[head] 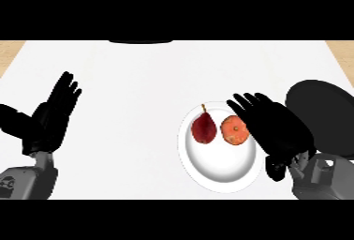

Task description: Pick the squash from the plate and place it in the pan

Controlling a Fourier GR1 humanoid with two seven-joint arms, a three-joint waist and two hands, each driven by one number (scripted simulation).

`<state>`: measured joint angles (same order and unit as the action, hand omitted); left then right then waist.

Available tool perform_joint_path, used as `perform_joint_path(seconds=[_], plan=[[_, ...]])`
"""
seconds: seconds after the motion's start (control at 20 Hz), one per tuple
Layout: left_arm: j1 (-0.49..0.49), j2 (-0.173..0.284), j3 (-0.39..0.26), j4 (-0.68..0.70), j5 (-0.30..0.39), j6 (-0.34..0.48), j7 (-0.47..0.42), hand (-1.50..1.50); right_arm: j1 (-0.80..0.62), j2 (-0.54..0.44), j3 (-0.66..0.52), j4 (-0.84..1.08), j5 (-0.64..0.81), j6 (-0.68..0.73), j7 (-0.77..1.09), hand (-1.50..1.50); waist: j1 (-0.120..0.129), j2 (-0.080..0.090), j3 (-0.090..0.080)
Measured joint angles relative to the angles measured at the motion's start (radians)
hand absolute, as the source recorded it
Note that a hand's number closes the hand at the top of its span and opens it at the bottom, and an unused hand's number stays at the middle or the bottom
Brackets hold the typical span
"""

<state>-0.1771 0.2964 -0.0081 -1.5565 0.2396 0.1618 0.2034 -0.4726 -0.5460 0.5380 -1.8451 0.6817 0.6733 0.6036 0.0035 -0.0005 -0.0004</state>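
White plate [220, 180]: holds orange squash [236, 131] beside dark red pear [204, 129]. Black pan [322, 112] at right. Right hand [276, 129], fingers straight and apart, over plate's right edge. Left hand [48, 117] open, resting left.

A single view looks steeply down from the robot's head onto a white counter top [138, 93], facing away from the robot's body. Both forearms enter from the lower edge, the left hand [48, 119] at the view's left and the right hand [276, 129] at its right, so the view is not mirrored. The camera sits close: a white plate [221, 173] fills much of the lower right. A black pan [321, 117] is cut by the right edge.
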Motion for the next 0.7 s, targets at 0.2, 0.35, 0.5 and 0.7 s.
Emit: perform_joint_path(seconds=[0.2,0.35,0.5,0.7], plan=[[-0.017,-0.020,0.013,0.024,-0.017,-0.009,-0.009,0.00,0.001,0.059,-0.014,0.027,0.061,0.007,-0.033,-1.50,-0.001,0.000,0.000],[0.010,-0.025,0.017,-0.006,-0.024,-0.017,-0.001,0.00,0.004,0.122,-0.003,0.049,0.106,0.029,-0.009,-1.50,0.000,0.000,0.000],[0.012,-0.036,0.014,-0.028,-0.038,-0.015,0.019,0.00,-0.007,0.171,0.000,0.087,0.151,0.053,0.009,-1.50,0.001,0.000,0.000],[0.006,-0.054,0.018,-0.025,-0.056,-0.014,0.020,0.00,-0.016,0.195,-0.024,0.153,0.210,0.047,-0.023,-1.50,0.000,0.000,0.000]])
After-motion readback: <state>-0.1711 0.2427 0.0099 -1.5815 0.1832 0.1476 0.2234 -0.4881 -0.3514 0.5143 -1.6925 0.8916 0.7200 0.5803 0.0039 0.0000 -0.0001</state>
